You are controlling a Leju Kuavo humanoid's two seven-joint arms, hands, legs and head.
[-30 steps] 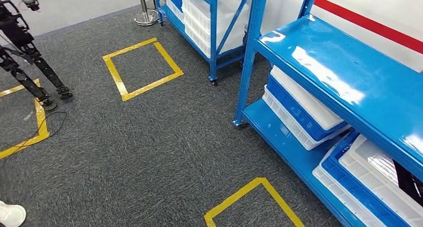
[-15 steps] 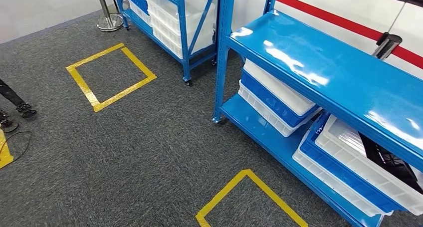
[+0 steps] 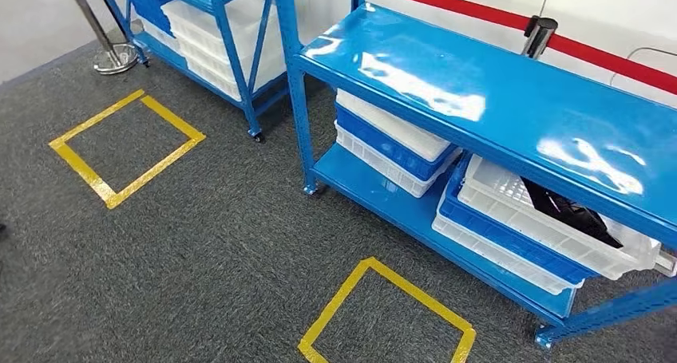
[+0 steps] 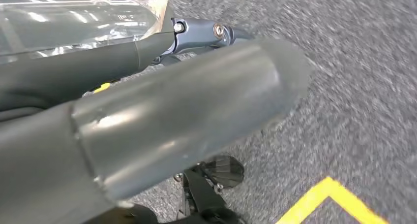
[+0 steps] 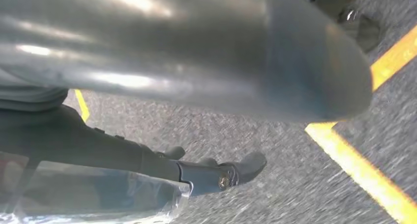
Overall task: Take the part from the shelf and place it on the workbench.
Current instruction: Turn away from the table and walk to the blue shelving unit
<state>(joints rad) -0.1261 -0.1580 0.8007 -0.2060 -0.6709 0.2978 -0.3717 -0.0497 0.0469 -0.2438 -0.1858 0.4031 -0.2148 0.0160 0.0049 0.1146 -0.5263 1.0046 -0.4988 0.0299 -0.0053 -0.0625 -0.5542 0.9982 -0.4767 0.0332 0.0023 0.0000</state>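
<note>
Swinging round, the head camera has slid the whole scene leftward across the picture since the earlier frames: the blue shelf (image 3: 479, 100) now sits nearer the middle, and the floor stand is still in frame, near the top-left corner. That is the robot turning, not the things moving.

On the lower level, a white crate (image 3: 551, 219) stacked on a blue crate (image 3: 511, 235) holds a black part (image 3: 571, 211), lying tilted inside it. A second stack of crates (image 3: 391, 144) sits further along the same level. Yellow floor square (image 3: 387, 319) lies on the carpet just in front of the shelf.

Both arms hang by the body. The left hand (image 4: 206, 32) and the right hand (image 5: 216, 172) each show dark fingers hanging over the carpet, holding nothing; whether they are spread or curled I cannot tell.

By my judgement this is the approach step. Next calls for squaring up to the shelf, likely on the yellow square, then reaching under the top board into the crate
</note>
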